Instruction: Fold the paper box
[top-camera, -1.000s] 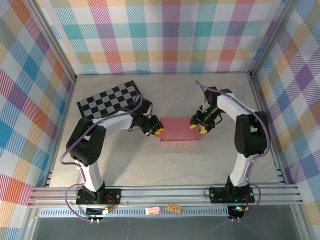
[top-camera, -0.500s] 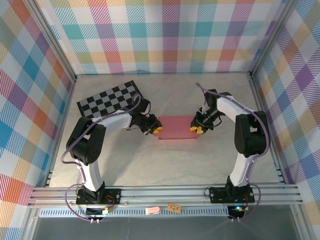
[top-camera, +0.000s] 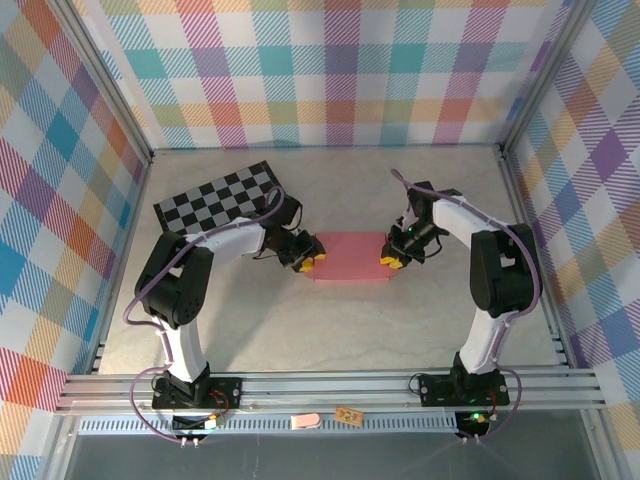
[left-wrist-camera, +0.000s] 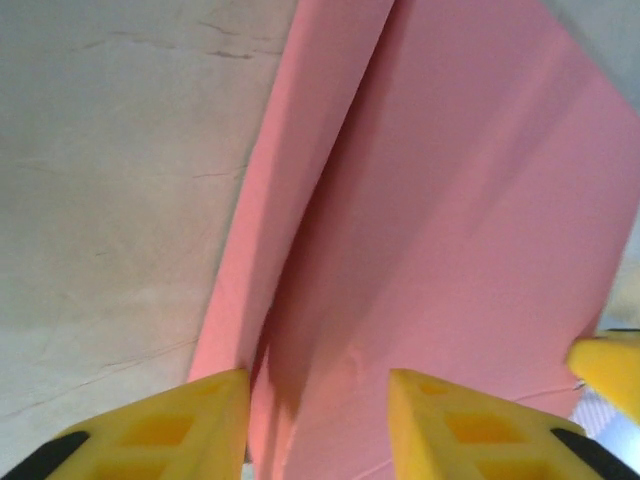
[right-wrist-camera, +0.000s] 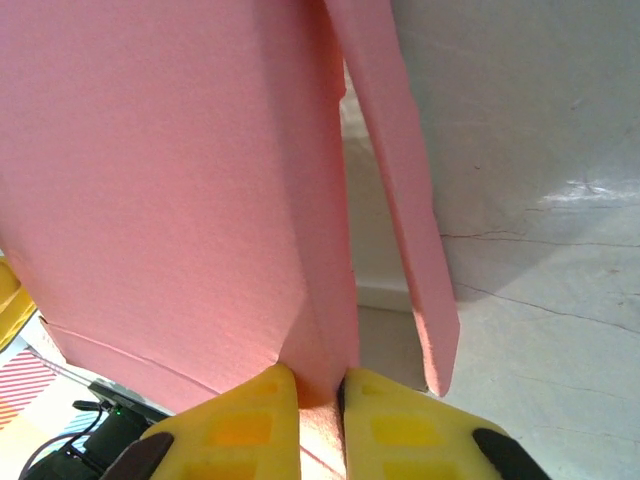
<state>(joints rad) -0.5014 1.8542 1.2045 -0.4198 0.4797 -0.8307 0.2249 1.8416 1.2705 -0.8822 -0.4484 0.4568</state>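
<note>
Top external view puts the paper box (top-camera: 350, 260) at the middle of the frame, lying low on the table (top-camera: 330, 330). Your two arms meet it from either side — the left gripper (top-camera: 309, 258) at its left end, the right gripper (top-camera: 389, 259) at its right end. That mirrored placement looks deliberate to me: one end is pinned while the other is worked, so the thin card cannot slide as a crease is made. The checkered board (top-camera: 220, 197) sits in the upper left, well apart, and seems to play no part.

From above you cannot read the jaws; the wrist cameras settle it. Right wrist view shows the yellow fingertips (right-wrist-camera: 250, 420) pressed nearly together at the bottom of the frame, pinching a corner fold of pink card. A narrow flap (right-wrist-camera: 400, 180) stands free just right of the main panel, with a sliver of table showing between them.

Left wrist view shows the opposite — its fingers (left-wrist-camera: 215, 420) are spread and straddle the box's end without clamping it. A long side panel (left-wrist-camera: 280, 200) is creased along the left of the broad pink face. At the lower right edge of that frame you also catch a bit of yellow, probably the other gripper's finger, though I cannot be sure.
</note>
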